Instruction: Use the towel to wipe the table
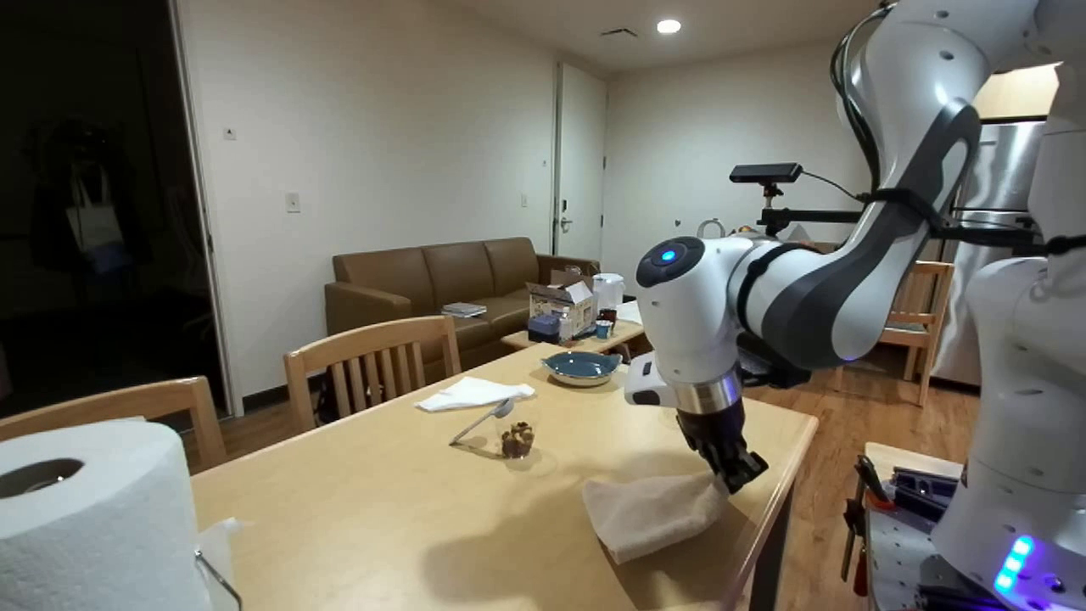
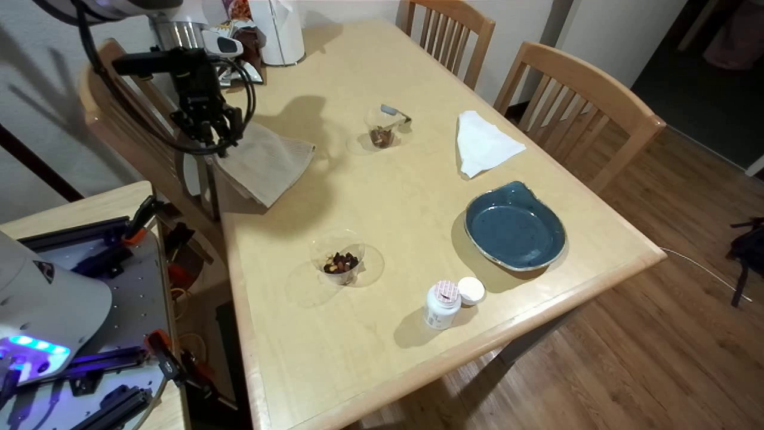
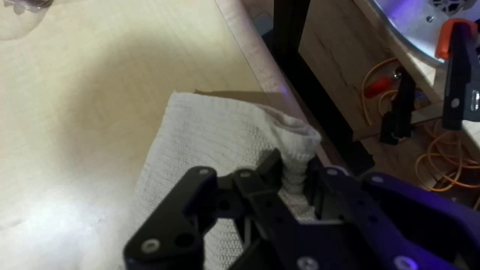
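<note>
Since the nearly closed pincer (image 3: pixel 294 168) holds the towel (image 3: pixel 210 131), seemingly by a fold, let go of it at the table's edge.

in an exterior view, a lane across the counter (image 2: pixel 388 203) is being left free from the towel (image 2: pixel 271 167), between a clear cup (image 2: pixel 338 245) and a second cup (image 2: pixel 377 119). its far side is being partly blocked by a blue dish (image 2: pixel 514 230); the short end is being crowded by a white bottle (image 2: pixel 441 309). in both exterior views, open surface is being left between the second cup and the paper roll (image 1: pixel 93 526), and the long edge away from the towel is being lined by wooden chairs (image 1: pixel 371 336).
</note>
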`<state>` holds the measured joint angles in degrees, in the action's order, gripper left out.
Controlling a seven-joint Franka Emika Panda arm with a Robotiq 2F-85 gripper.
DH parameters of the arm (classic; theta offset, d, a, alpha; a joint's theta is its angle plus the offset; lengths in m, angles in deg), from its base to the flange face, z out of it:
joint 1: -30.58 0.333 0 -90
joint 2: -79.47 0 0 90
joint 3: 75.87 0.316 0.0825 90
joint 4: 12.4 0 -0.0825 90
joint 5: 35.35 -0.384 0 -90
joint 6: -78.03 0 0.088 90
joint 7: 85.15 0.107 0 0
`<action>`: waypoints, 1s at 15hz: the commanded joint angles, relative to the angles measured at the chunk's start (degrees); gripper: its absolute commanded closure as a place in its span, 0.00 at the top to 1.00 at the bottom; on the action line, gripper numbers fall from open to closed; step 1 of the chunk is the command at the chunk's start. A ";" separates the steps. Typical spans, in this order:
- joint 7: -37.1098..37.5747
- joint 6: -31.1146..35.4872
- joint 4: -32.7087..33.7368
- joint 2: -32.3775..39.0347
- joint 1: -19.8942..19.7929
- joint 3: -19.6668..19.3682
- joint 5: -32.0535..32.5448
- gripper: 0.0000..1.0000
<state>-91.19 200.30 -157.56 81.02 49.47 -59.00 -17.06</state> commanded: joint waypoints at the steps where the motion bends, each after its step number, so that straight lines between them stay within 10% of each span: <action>1: -7.35 -2.53 -1.31 1.03 -0.91 0.20 -8.49 0.06; 3: -11.21 -4.34 -1.74 2.71 -1.22 0.07 -12.72 0.09; 4: -13.45 -5.55 -1.54 3.77 -1.44 0.01 -14.44 0.39; 12: -19.60 -5.32 -1.69 5.77 -3.99 -0.29 -19.43 0.84; 13: -16.98 -5.88 -1.61 6.18 -3.32 -0.11 -17.39 0.65; 15: -17.39 -5.82 -1.45 6.18 -3.59 -0.18 -17.80 0.78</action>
<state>-108.64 194.55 -159.08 87.15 46.34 -59.62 -34.93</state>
